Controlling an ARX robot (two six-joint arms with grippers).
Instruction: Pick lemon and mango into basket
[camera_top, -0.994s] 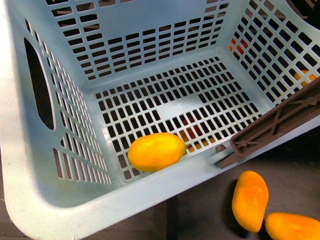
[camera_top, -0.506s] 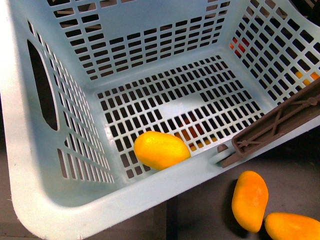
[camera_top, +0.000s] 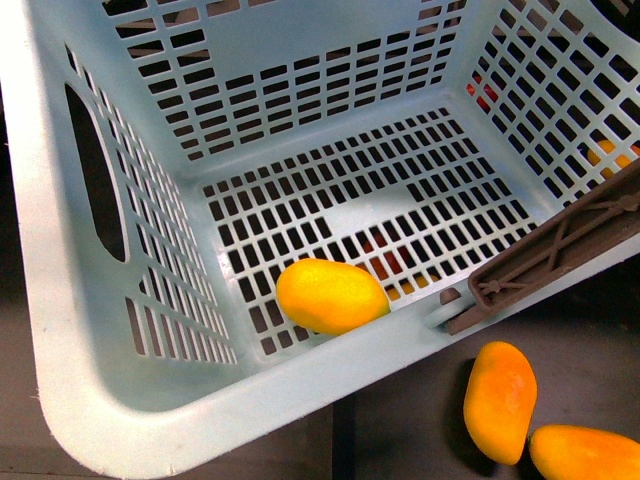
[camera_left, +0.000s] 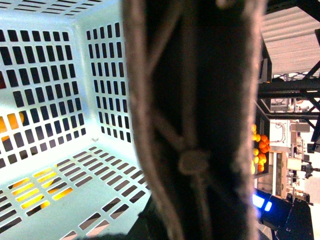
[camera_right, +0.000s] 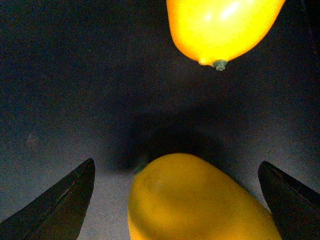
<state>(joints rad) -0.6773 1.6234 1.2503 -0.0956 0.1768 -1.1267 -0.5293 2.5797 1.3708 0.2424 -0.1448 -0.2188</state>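
Lemon (camera_top: 332, 296) — smooth, yellow-orange, egg-shaped — lies on the basket (camera_top: 250, 392) floor.

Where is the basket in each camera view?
Front: basket fills most of the picture, lemon inside.
Left wrist: its slotted inside fills the left half.
Right wrist: not in it.
Shared landmark: the brown handle, lower right in front, blurred down the middle in left wrist.

Dark grey surface (camera_top: 400, 430) bears one yellow-orange mango (camera_top: 500, 400) and a second mango (camera_top: 585, 452) close beside it, both just outside the aqua basket (camera_top: 60, 330)
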